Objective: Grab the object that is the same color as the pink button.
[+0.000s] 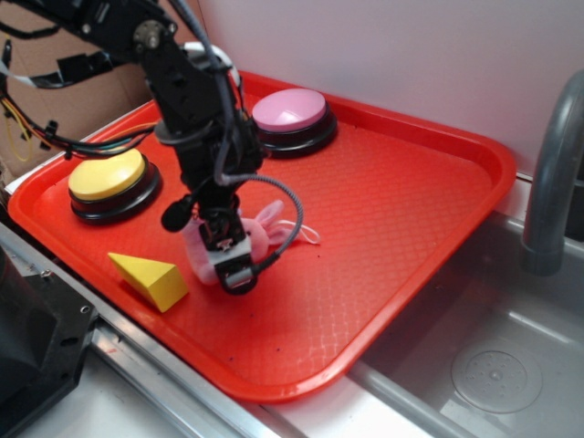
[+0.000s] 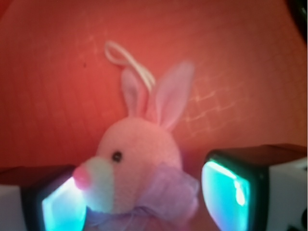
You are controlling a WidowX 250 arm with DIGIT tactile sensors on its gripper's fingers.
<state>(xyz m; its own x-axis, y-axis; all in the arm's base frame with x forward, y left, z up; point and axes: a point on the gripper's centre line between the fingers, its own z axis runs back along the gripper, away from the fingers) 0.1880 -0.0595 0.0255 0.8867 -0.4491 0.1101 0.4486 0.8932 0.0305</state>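
Note:
The pink plush bunny (image 1: 259,232) lies on the red tray (image 1: 392,201), left of centre, mostly hidden under my gripper (image 1: 228,257). In the wrist view the bunny (image 2: 139,154) fills the lower middle, white face to the left, ears and white string loop (image 2: 127,60) pointing up. My gripper (image 2: 144,204) is open and lowered round it. The left pad (image 2: 60,209) is at the bunny's nose; the right pad (image 2: 224,197) stands a little clear of its purple ruff. The pink button (image 1: 290,109) sits at the tray's far side.
A yellow-topped button (image 1: 108,175) sits at the tray's left. A yellow wedge block (image 1: 151,276) lies just left of the gripper. A metal sink (image 1: 493,365) and grey faucet (image 1: 547,164) are to the right.

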